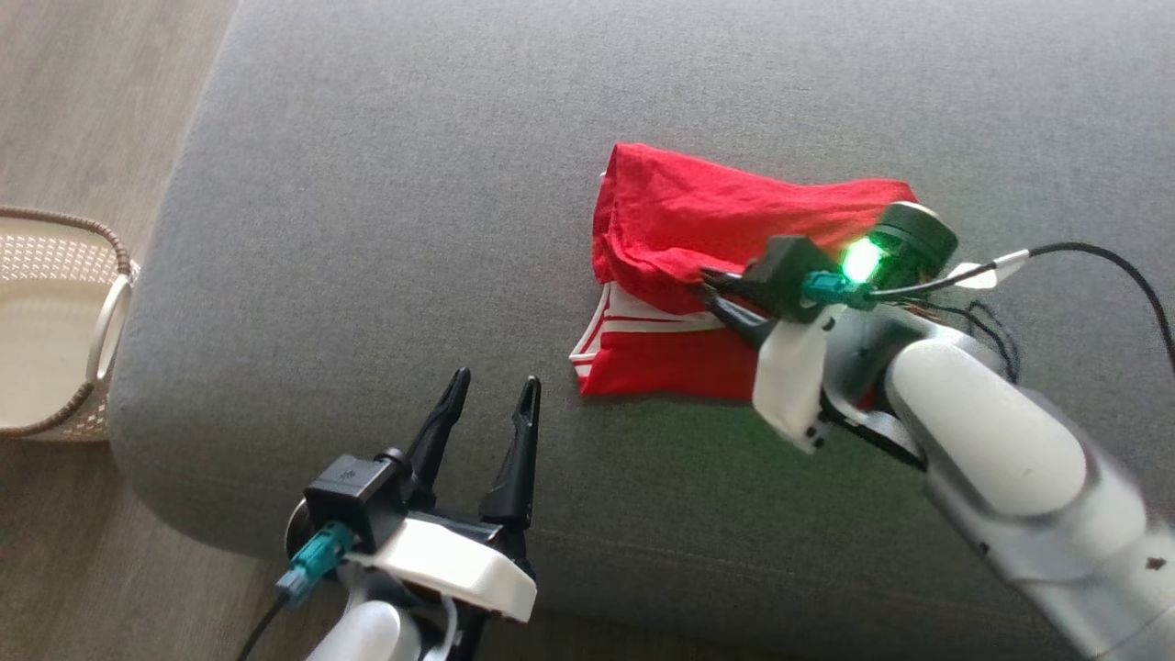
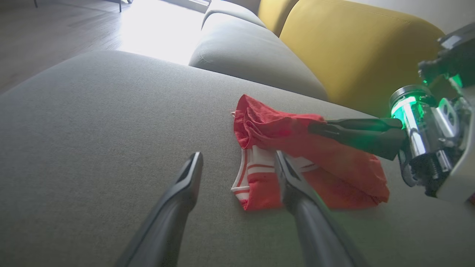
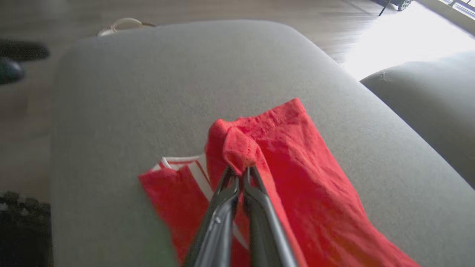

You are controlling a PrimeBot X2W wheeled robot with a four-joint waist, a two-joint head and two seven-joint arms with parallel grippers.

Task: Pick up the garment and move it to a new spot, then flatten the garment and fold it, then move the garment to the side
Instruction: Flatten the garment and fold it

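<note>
The right gripper (image 3: 239, 171) has its two fingers pressed together on a bunched-up fold of the red garment (image 3: 297, 148). The fold sits right at its fingertips. The rest of the cloth lies under and beside the fingers on the gray couch seat (image 1: 367, 229). The left gripper (image 1: 496, 381) has its fingers wide apart and holds nothing. It is near the front edge of the seat. The garment lies ahead of it, a bit to its right side. A woven basket (image 1: 46, 321) sits on the floor, well off to its left.
</note>
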